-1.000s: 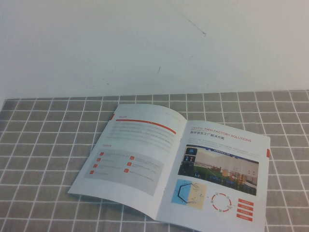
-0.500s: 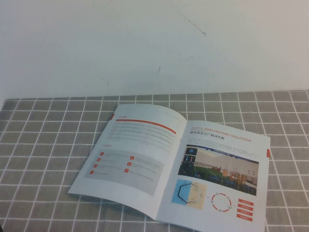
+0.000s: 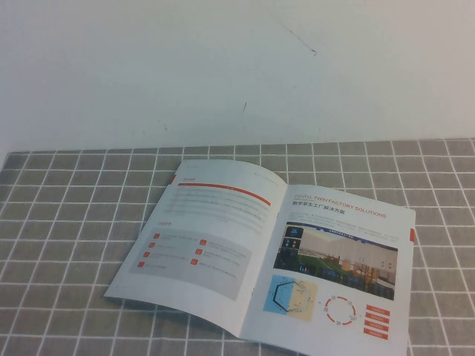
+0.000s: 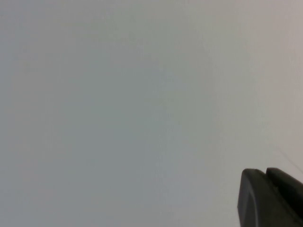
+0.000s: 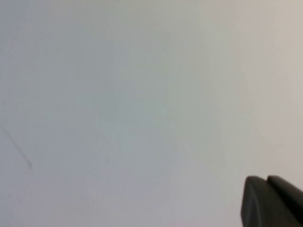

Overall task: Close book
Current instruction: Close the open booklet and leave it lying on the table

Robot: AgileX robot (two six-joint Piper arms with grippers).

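Grey checked cloth covers the bench; left hand shows only a dark tip against blank white wall, open or pressed together I cannot tell; book lies open, face up, on the cloth, well apart from both hands, left page bowed, right page flat; right hand, same story, faces scuffed wall, state unreadable

Open white paper book on grey checked cloth worktop, white wall behind, left pincer and right pincer facing wall
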